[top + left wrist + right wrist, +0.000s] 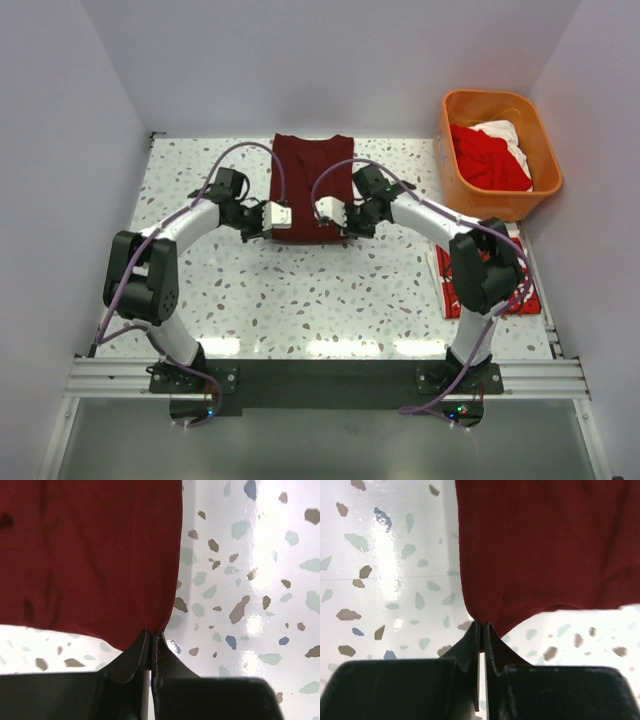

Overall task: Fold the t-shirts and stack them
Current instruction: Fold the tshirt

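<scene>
The dark maroon t-shirt (312,178) lies flat at the middle of the far half of the speckled table (300,295), its long sides running away from the arms; both arms bend inward over its near end; the left claw (287,217) sits at the near left corner and the right claw (323,211) at the near right corner, the two close together above the cloth; in the left wrist view the left claw (151,636) is pinched nearly shut on the corner of the maroon t-shirt (90,555), with the cloth gathered into a point between the black fingers (131,657) and the hem rising clear of the table (250,580) beside them; in the right wrist view the right claw (481,629) is likewise closed tight on the other corner of the shirt (545,545), the fabric drawn down into the narrow slit between its fingers (497,652), with the bare table (390,555) to the left; at the far right corner stands an orange basket (495,97) holding a red t-shirt (485,162) and a white t-shirt (505,132) crumpled together; near the right edge of the table, partly hidden by the right arm, lies a red t-shirt with white print (522,292), well apart from the maroon one.
</scene>
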